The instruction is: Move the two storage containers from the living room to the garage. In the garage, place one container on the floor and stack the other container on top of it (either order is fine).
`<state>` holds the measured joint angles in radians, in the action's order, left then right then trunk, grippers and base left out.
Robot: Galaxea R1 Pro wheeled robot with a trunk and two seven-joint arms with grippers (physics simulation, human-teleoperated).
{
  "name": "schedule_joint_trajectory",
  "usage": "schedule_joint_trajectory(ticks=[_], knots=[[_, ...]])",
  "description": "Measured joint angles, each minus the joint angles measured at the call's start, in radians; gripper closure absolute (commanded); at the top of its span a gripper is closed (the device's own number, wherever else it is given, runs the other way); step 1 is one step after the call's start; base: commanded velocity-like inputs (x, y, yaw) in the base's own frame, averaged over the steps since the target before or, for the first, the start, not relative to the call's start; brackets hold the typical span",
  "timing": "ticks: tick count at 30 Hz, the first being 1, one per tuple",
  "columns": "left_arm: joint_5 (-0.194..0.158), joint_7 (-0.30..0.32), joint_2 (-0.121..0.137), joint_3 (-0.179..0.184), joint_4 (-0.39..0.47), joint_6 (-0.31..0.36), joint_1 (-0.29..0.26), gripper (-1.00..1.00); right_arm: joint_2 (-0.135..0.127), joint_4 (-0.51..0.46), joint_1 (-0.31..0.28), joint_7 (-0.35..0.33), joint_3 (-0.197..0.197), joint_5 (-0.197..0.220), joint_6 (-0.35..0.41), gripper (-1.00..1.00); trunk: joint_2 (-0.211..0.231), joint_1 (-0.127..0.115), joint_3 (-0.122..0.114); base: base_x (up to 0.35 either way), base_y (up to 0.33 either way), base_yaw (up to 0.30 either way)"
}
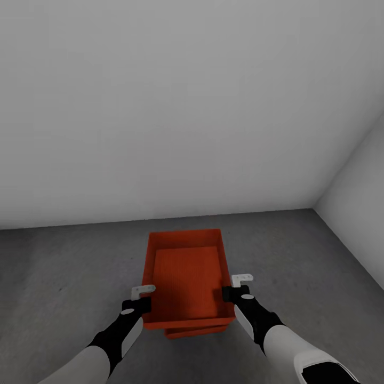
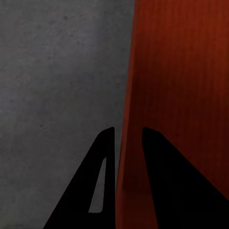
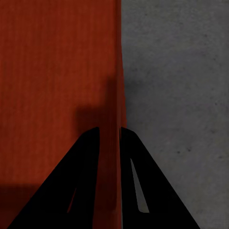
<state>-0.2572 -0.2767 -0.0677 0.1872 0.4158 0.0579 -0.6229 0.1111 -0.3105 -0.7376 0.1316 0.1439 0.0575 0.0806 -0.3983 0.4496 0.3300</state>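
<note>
The left claw (image 1: pixel 143 296) straddles the left wall of the upper orange-red open-top rectangular storage container (image 1: pixel 186 277), one finger outside and one inside, nearly closed on the thin rim. That box is held in the air above a second, identical orange-red container (image 1: pixel 194 332), whose near edge peeks out below it, on the dark grey rough concrete floor (image 1: pixel 64 277) of the garage. The right claw (image 1: pixel 237 285) pinches the right wall the same way, its fingers (image 3: pixel 86 191) close against the wall.

The box looks stiff, light and empty, with smooth walls that could slip, so the two opposite side rims seem the sensible holds. Plain white walls (image 1: pixel 186 106) stand behind and to the right; the corner is well apart, and nothing on the floor stands in the way.
</note>
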Motion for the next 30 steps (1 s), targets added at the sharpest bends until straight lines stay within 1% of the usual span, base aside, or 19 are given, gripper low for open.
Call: schedule_joint_trajectory(ticks=[5, 12, 30], knots=[[-0.001, 0.000, 0.000, 0.001, 0.000, 0.000, 0.000, 1.00, 0.002, 0.000, 0.000, -0.001, -0.011, -0.010, 0.000, 1.00, 0.000, 0.000, 0.000, 0.000, 0.000, 0.034], [-0.002, 0.000, 0.000, 0.001, 0.000, 0.000, 0.000, 1.00, 0.001, 0.000, 0.000, -0.003, -0.013, -0.011, 0.000, 1.00, 0.000, 0.000, 0.000, 0.000, 0.000, 0.177], [-0.001, -0.001, 0.000, 0.001, 0.001, 0.000, 0.000, 1.00, 0.000, 0.000, 0.000, -0.001, -0.004, -0.003, -0.001, 1.00, 0.000, 0.000, 0.000, 0.000, 0.000, 0.009]])
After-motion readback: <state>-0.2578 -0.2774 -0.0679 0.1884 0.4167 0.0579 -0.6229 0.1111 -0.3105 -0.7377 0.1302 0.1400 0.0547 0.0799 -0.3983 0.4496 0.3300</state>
